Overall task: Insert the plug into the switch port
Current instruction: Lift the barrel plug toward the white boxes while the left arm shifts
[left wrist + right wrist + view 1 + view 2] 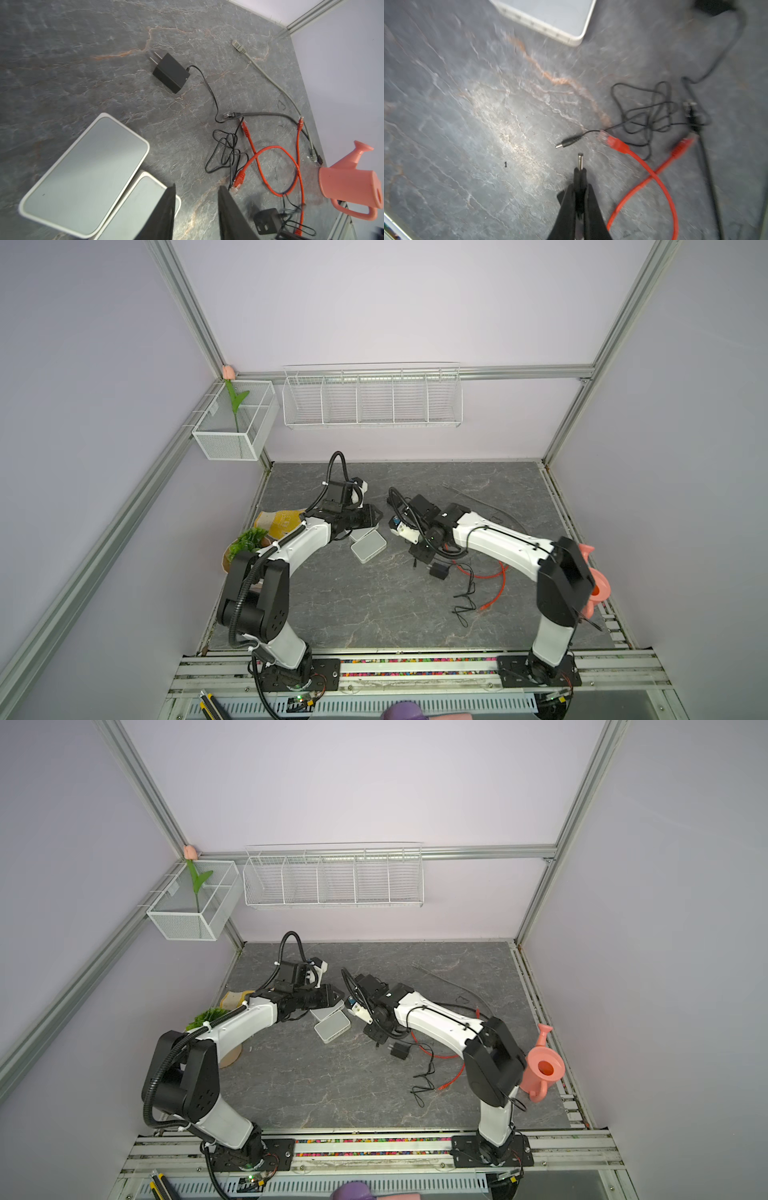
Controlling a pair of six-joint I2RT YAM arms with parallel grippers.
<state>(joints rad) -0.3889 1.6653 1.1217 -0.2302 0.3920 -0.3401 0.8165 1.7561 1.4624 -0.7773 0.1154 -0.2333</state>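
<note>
Lilac walls and an aluminium frame close off the grey stone-look table point(374, 614) on three sides. The left part of its front half, between the two arm bases, lies bare, and so does the back right corner apart from a thin grey cable point(241, 49). On the back wall hangs a white wire rack point(372, 400) split into compartments. Beside it, in the corner, a mesh basket point(224, 445) holds a fake tulip point(235, 406). A pink watering can point(542, 1069) stands at the table's right edge by the right arm's elbow, and green leaves sit at the left edge.

Near the middle two white boxes lie side by side, touching: the bigger switch point(87, 172) and the smaller switch point(137, 207). The left gripper point(197, 199) hovers at the smaller switch's end, its jaws partly apart with nothing between them. To the right lie a black adapter point(170, 72) and red cables point(246, 131).

The right gripper point(580, 187) is pinched tight on the plug point(580, 162), whose metal tip points away from the jaws. Bare table separates it from the switches. A second plug point(566, 143) lies just beyond it.
</note>
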